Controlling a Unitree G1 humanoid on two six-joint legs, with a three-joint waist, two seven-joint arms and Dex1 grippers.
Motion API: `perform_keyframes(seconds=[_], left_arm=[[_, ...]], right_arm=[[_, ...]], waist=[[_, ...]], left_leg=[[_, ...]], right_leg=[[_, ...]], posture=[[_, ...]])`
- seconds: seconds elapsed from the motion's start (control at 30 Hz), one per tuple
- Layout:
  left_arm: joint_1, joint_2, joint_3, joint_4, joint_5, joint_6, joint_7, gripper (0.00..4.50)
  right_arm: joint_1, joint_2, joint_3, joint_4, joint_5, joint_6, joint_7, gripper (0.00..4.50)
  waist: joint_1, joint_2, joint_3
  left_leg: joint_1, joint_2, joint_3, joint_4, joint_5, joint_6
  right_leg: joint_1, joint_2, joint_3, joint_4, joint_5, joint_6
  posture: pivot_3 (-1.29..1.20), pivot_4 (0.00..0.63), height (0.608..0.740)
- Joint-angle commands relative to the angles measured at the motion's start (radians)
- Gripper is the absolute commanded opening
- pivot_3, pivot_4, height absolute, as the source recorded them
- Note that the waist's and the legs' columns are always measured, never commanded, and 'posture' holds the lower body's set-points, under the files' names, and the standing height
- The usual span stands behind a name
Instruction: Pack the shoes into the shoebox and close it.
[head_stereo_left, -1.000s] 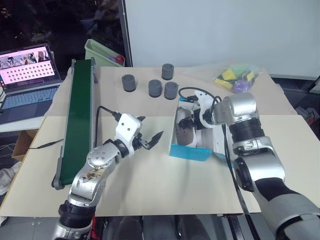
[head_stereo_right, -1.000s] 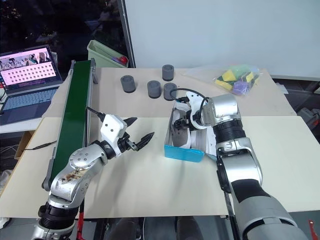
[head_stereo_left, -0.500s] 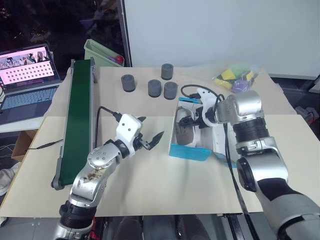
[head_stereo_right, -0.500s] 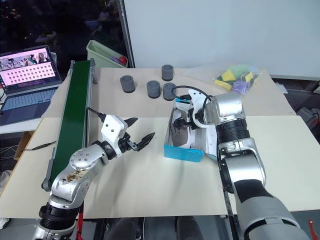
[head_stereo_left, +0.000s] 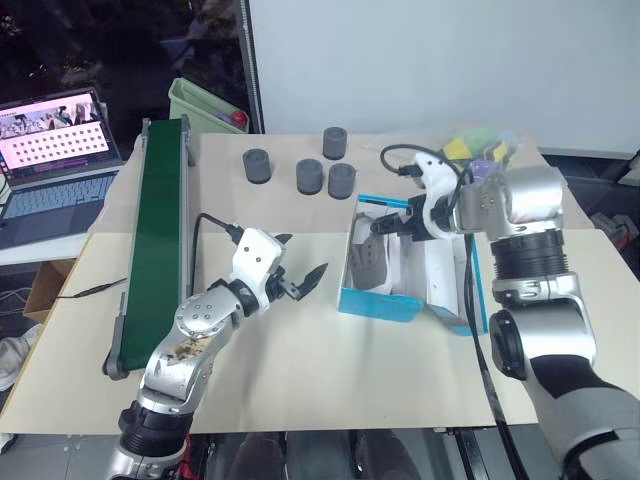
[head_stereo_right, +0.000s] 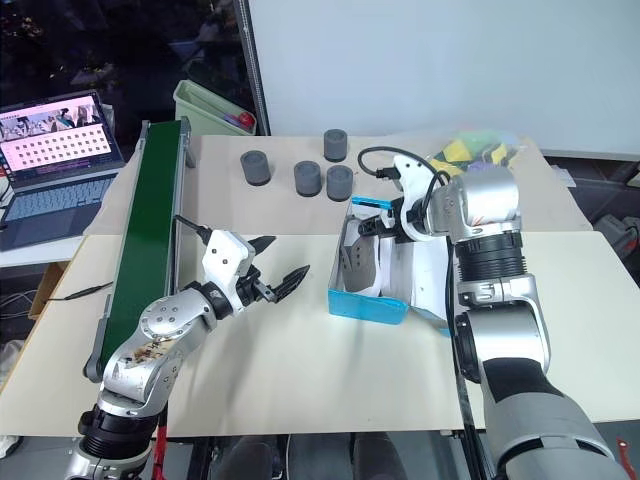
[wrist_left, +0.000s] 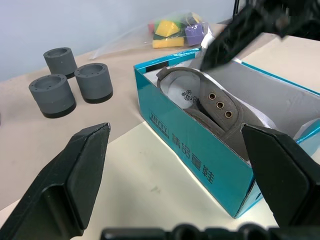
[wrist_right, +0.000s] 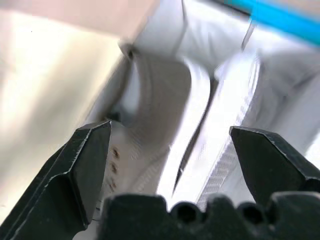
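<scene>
The shoes (wrist_left: 215, 107) are seen lying inside the open shoebox (head_stereo_left: 378, 301) at centre frame. The right pincer (head_stereo_left: 385, 226) is held apart above them. The left pincer (head_stereo_left: 300, 278), left of the box, is spread apart and empty.

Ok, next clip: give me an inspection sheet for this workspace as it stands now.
Surface: beige table.
Job's things: blue shoebox open, lid folded out to the robot's right; shoes inside, on their sides.
Clutter: four grey cylinders beyond the box; bag of coloured blocks far right.
Grippers: left gripper open, empty, beside the box; right gripper open, empty, over the box.
Cables: black cable at left wrist; another loops over the right wrist.
Surroundings: green conveyor, laptop, green bin.
</scene>
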Motion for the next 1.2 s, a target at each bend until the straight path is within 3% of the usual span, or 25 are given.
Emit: perform_keyframes(seconds=[0.03, 0.17, 0.3, 0.4, 0.53, 0.7, 0.73, 0.77, 0.97, 1.2], left_arm=[[-0.007, 0.001, 0.005, -0.019, -0.004, -0.027, -0.009, 4.50], [-0.009, 0.000, 0.000, -0.023, 0.000, -0.030, -0.010, 4.50], [0.001, 0.000, -0.002, -0.034, -0.002, -0.030, -0.012, 4.50], [0.004, 0.007, 0.001, -0.037, -0.010, -0.028, -0.023, 4.50], [-0.005, 0.007, 0.009, -0.022, -0.022, -0.031, -0.038, 4.50], [-0.025, 0.016, 0.000, 0.003, -0.028, -0.036, -0.068, 4.50], [-0.030, 0.009, -0.002, 0.007, -0.029, -0.035, -0.065, 4.50], [-0.034, 0.004, -0.005, 0.007, -0.030, -0.033, -0.063, 4.50], [-0.036, -0.011, -0.026, 0.003, -0.028, -0.027, -0.067, 4.50], [-0.046, -0.009, -0.031, 0.006, -0.031, -0.024, -0.079, 4.50]], right_arm=[[-0.010, -0.047, -0.018, -0.112, 0.042, 0.014, 0.032, 4.44], [0.045, -0.141, -0.046, -0.216, 0.106, 0.010, 0.111, 4.44], [0.126, -0.208, -0.190, -0.334, 0.213, 0.048, 0.171, 4.44], [0.219, -0.244, -0.305, -0.479, 0.319, 0.121, 0.221, 3.74], [0.382, -0.284, -0.446, -0.659, 0.464, 0.168, 0.300, 2.23], [0.701, -0.274, -0.601, -0.926, 0.703, 0.176, 0.415, 0.61], [0.764, -0.275, -0.593, -0.964, 0.721, 0.163, 0.416, 0.17], [0.812, -0.277, -0.576, -0.988, 0.725, 0.149, 0.406, 0.02], [1.053, -0.305, -0.365, -1.054, 0.600, -0.001, 0.291, 0.02], [1.108, -0.221, -0.191, -0.868, 0.353, -0.208, 0.069, 0.02]], waist=[[0.000, 0.000, 0.000], [0.006, 0.000, 0.000], [0.010, -0.001, 0.000], [0.010, -0.001, 0.000], [0.008, -0.001, 0.000], [0.014, -0.001, 0.000], [0.016, -0.001, 0.001], [0.016, -0.001, 0.001], [0.016, -0.001, 0.000], [0.020, -0.001, 0.000]], left_leg=[[0.000, 0.000, 0.000, 0.000, 0.000, 0.000], [0.000, 0.000, 0.000, 0.000, 0.000, 0.000], [-0.001, 0.000, 0.000, 0.000, 0.000, 0.000], [-0.001, 0.000, 0.000, 0.001, 0.000, 0.000], [0.000, 0.000, 0.000, 0.001, 0.000, 0.000], [0.001, 0.000, -0.001, 0.001, 0.000, 0.001], [0.000, 0.000, -0.001, 0.001, 0.000, 0.001], [0.001, 0.000, -0.001, 0.001, 0.000, 0.001], [0.004, 0.000, 0.000, 0.002, 0.000, 0.001], [0.005, 0.000, 0.001, 0.002, 0.000, 0.000]], right_leg=[[0.000, 0.000, 0.000, 0.000, 0.000, 0.000], [0.000, 0.000, 0.000, -0.001, 0.000, 0.000], [0.001, 0.000, 0.000, -0.001, 0.000, 0.000], [0.001, 0.000, 0.000, -0.001, 0.000, 0.000], [0.002, 0.000, 0.000, -0.001, 0.000, 0.000], [0.003, 0.001, 0.000, -0.001, -0.001, 0.001], [0.003, 0.000, 0.000, -0.001, -0.001, 0.001], [0.003, 0.000, 0.000, -0.001, -0.001, 0.001], [0.006, 0.001, 0.001, -0.001, -0.005, 0.008], [0.006, 0.000, 0.002, 0.000, -0.005, 0.009]], posture=[[0.00, 0.150, 0.729], [0.00, 0.150, 0.729], [0.00, 0.150, 0.729], [0.00, 0.150, 0.729], [0.00, 0.150, 0.729], [0.00, 0.150, 0.729], [0.00, 0.150, 0.729], [0.00, 0.150, 0.729], [0.00, 0.150, 0.729], [0.00, 0.150, 0.729]])
